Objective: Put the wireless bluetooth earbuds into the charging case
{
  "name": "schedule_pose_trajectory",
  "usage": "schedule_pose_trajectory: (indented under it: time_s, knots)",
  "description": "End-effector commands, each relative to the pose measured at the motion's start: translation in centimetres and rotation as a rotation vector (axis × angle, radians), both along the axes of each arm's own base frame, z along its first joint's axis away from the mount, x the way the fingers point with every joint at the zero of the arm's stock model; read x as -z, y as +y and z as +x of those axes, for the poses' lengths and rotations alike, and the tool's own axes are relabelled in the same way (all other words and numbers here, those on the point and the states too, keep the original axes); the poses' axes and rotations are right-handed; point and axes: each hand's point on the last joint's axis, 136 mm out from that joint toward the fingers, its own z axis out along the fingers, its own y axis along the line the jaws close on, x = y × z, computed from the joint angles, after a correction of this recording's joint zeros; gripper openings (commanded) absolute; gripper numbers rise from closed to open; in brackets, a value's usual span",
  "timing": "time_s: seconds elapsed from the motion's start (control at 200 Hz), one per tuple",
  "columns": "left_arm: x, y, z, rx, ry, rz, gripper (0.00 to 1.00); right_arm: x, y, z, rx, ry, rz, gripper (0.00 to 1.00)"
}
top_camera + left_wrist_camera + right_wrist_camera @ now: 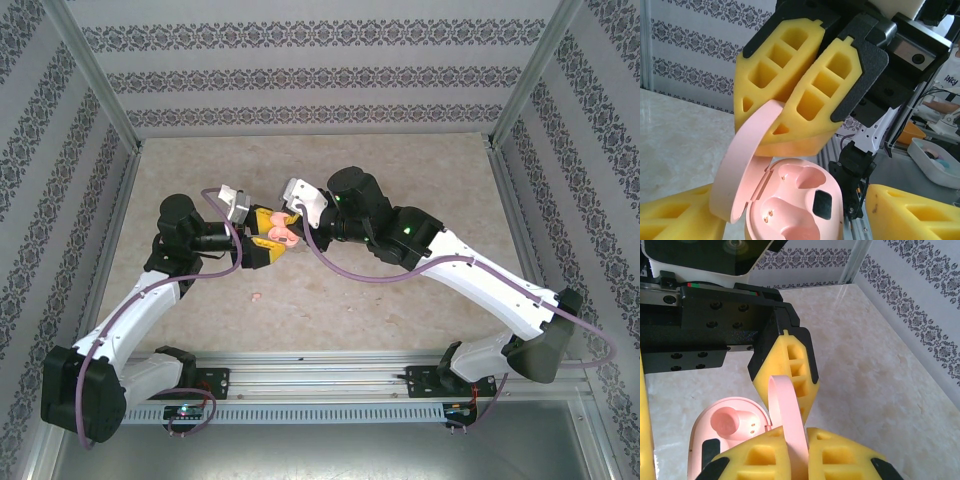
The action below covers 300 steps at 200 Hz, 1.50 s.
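Both arms meet mid-table: left gripper (268, 243) is open around the case (800, 205); right gripper (800, 95) pinches its lid (742, 165).

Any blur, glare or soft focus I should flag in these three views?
Top external: evenly lit, sharp, soft shadows under the arms. Left wrist: the open pale pink oval charging case is crisp; the room beyond the table looks softer. Right wrist: the yellow foam fingers at the bottom edge are slightly soft; no glare.

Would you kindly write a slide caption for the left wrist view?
Open pink charging case with both earbud wells empty, its lid raised beside the right gripper's yellow fingers.
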Motion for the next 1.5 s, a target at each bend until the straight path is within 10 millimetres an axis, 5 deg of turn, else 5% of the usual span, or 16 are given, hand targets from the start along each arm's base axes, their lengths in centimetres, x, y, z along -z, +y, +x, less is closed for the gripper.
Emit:
schedule_pose_trajectory:
  time_s: [0.0,0.23,0.615,0.934,1.119,1.494]
  knots:
    - [-0.3,0.2,-0.9,0.024,-0.052,0.009,0.69,-1.1,0.0,-0.2,0.005,-0.006,0.041,0.02]
    - [-0.6,0.3,-1.2,0.018,-0.068,0.018,0.67,-1.2,0.2,-0.3,0.001,0.004,0.045,0.02]
    - [-0.8,0.3,-1.1,0.004,-0.080,0.018,0.42,-1.3,0.3,-0.3,0.007,0.023,0.060,0.03]
    - [-1.0,0.3,-1.0,0.003,-0.082,0.003,0.38,-1.2,0.4,-0.4,0.011,0.044,0.079,0.09]
    - [-1.2,0.3,-0.5,-0.010,-0.067,-0.003,0.34,-1.3,0.3,-0.6,0.018,0.069,0.096,0.32]
    - [-0.2,0.6,1.5,-0.077,-0.017,0.006,0.32,-1.5,-1.8,-0.6,0.183,0.205,0.187,0.53]
